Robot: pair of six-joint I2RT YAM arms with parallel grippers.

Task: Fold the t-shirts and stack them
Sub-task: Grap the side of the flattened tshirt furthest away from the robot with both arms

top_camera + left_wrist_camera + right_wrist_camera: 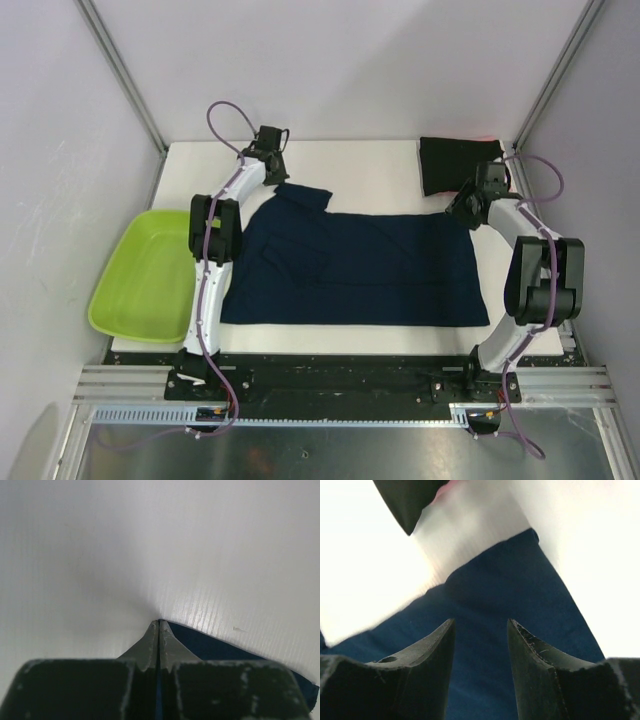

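Left wrist: navy t-shirt [215, 649] edge pinched between the closed left jaws

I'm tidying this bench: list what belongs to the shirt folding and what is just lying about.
Job:
navy t-shirt, spread flat
black t-shirt, folded, far right corner

Lying about:
lime-green tub, far left

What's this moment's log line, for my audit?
left hand: shut on navy t-shirt | right hand: open above it | black t-shirt: folded, far right
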